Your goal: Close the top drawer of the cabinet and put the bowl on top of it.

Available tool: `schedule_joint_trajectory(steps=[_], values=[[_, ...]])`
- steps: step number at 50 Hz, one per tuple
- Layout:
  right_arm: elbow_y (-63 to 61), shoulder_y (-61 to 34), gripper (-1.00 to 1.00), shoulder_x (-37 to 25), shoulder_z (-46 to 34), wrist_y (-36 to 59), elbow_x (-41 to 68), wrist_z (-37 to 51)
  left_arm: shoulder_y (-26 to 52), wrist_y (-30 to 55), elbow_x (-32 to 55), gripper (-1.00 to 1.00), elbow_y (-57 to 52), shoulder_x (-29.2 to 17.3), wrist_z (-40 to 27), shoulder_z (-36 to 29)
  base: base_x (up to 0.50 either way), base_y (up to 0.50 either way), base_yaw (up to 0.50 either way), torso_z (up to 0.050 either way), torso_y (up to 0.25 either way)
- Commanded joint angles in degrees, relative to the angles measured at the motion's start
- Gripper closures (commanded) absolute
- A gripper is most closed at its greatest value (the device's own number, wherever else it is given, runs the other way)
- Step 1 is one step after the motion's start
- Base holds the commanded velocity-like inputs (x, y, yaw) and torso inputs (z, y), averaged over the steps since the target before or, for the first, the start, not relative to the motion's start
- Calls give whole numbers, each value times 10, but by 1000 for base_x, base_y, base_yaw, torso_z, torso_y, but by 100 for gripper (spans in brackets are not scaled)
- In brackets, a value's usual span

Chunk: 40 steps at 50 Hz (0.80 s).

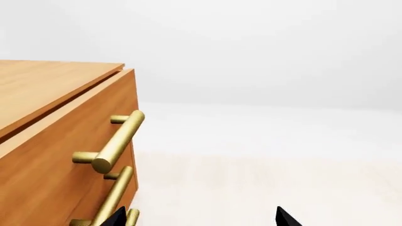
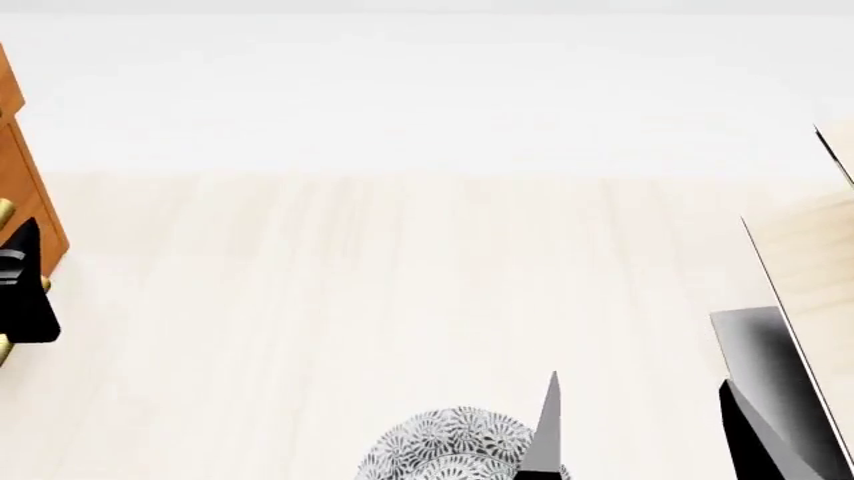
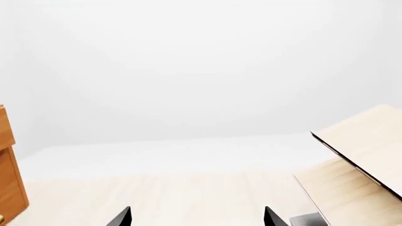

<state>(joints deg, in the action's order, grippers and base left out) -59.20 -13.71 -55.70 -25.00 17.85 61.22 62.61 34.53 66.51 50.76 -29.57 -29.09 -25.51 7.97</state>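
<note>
The reddish-brown cabinet (image 1: 37, 84) fills one side of the left wrist view. Its top drawer (image 1: 63, 155) has a brass bar handle (image 1: 116, 141), and the front stands slightly out from under the cabinet top. My left gripper (image 1: 201, 220) is open beside the lower handle (image 1: 116, 197), holding nothing. In the head view it shows as a black finger (image 2: 27, 290) against the cabinet (image 2: 20, 170). The patterned bowl (image 2: 447, 450) sits on the floor at the bottom edge, partly cut off. My right gripper (image 2: 654, 430) is open just right of the bowl and holds nothing. The right wrist view shows its tips (image 3: 271, 217) over bare floor.
A pale wooden rack (image 2: 814, 260) with dark-edged panels stands at the right, close to my right arm; it also shows in the right wrist view (image 3: 364, 155). Pale plank floor stretches between cabinet and rack, with a white wall behind.
</note>
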Motion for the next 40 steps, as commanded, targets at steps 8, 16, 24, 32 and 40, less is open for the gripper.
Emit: schedule_joint_trajectory(steps=[8,16,24,32,40], values=[[2,15,-100,-19,-22,-33,-20,1,26,-48,-68,-100,71,-4,7,-48,0,0,0,0,0],[0,3,-100,-20,-32,-31,-17,6,22,-79,-99,-100,100,-8,11,-63,0,0,0,0,0],[-3,-9,-100,-26,-42,-33,-12,16,20,-95,-112,-100,124,-10,18,-72,0,0,0,0,0],[3,-13,-100,-27,-50,-39,-15,15,21,-115,-135,-100,154,-10,16,-80,0,0,0,0,0],[6,-11,-100,-31,-56,-45,-19,17,33,-142,-153,-100,204,-7,23,-85,0,0,0,0,0]])
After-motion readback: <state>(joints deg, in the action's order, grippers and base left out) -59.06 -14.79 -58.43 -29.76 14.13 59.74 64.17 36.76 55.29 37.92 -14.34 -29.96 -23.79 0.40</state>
